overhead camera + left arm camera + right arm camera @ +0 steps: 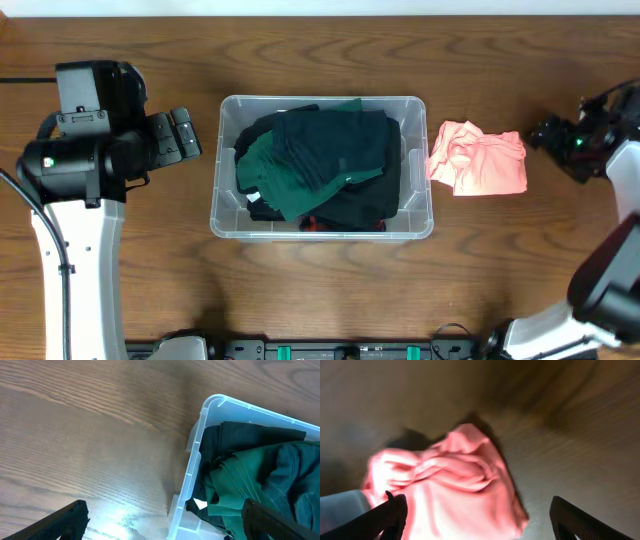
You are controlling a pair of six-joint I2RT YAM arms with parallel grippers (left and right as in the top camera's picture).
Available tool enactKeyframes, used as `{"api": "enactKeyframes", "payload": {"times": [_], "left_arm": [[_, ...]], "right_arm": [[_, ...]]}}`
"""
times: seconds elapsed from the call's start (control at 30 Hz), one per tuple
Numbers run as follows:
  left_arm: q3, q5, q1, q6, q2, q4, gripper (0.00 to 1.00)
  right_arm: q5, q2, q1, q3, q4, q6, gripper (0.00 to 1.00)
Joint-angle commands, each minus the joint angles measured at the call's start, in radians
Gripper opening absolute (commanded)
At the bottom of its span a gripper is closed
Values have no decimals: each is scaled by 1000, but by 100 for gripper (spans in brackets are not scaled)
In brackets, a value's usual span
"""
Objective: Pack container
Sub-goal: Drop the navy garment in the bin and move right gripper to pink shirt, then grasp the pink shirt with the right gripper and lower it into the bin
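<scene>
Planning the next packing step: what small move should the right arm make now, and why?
Probably lower the right gripper onto the pink garment and close on it. It is the only garment outside the container, lying on the table just right of it, and the wrist view shows the open jaws framing it.

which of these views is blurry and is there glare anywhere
Right wrist view: blurred and dim, the pink garment soft-edged and the wood grain smeared. Left wrist view: sharp, with a white glare patch on the table beside the container. Overhead view: crisp and evenly lit, with no obvious glare.
</scene>
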Motion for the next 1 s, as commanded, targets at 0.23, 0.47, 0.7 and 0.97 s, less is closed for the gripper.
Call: {"api": "enactKeyframes", "payload": {"times": [0.23, 0.47, 0.7, 0.97], "left_arm": [[12, -5, 4, -5, 0, 1, 98], [12, -5, 4, -5, 0, 1, 98], [12, -5, 4, -5, 0, 1, 98], [12, -5, 4, -5, 0, 1, 98]], "right_arm": [[-263, 234, -11, 0, 24, -135, 82], [-260, 264, 37, 0, -34, -159, 34], [-300, 140, 15, 3, -100, -129, 1], [-818, -235, 27, 3, 25, -62, 1]]}}
